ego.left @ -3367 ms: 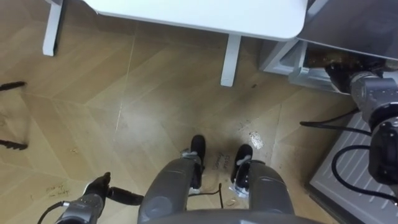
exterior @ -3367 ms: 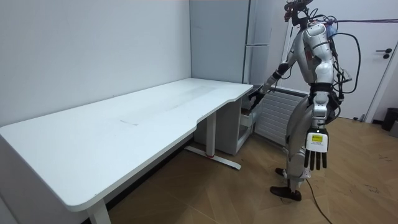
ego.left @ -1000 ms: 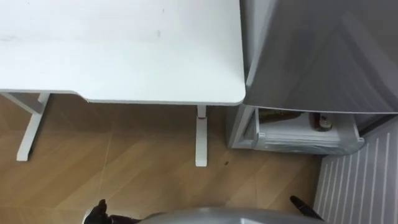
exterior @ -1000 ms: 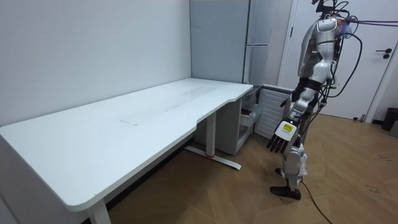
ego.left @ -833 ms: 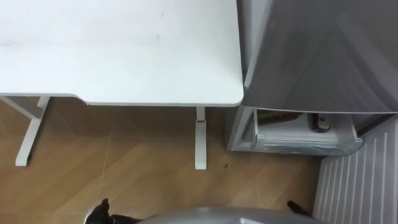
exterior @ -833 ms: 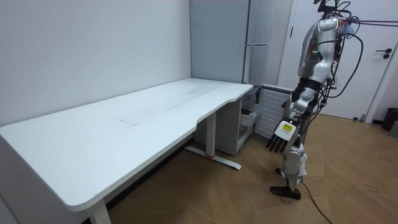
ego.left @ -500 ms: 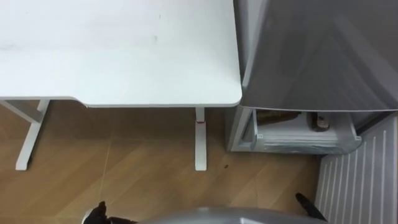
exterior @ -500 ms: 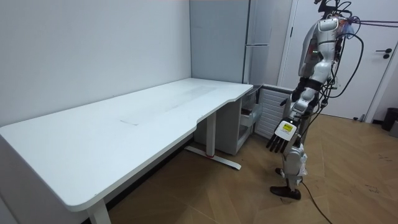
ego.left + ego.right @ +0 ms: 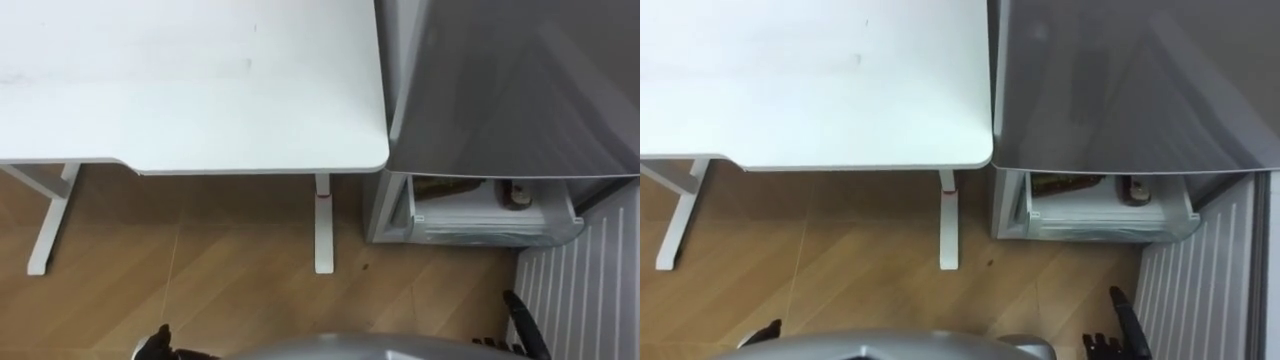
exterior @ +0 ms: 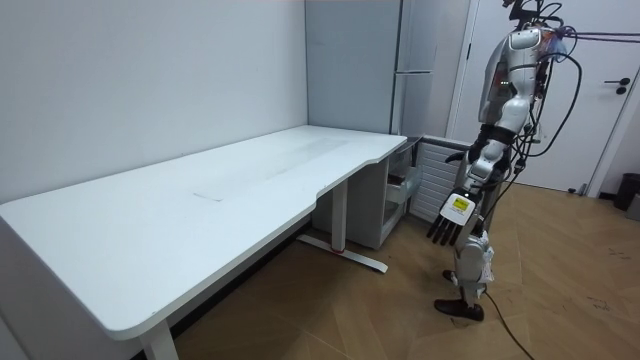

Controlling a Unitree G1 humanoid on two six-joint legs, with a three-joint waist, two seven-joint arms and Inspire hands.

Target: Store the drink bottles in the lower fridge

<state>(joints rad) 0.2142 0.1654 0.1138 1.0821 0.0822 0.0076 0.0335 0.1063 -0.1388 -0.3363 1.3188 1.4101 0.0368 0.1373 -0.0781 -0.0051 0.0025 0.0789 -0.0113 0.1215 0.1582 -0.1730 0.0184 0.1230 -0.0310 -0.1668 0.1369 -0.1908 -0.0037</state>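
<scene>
Right robot hand (image 10: pixel 453 215) hangs (fingers (image 10: pixel 438 235) straight) near the fridge (image 10: pixel 352 60).

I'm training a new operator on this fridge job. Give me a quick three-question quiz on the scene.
1. The lower drawer of the fridge holds: A drinks; B plates; C nothing.
2. True or false: that drawer is shut.
3. Fill in: the left hand hangs at the robot's side with its fingers ___.
Key: 1 A; 2 false; 3 open.
</scene>
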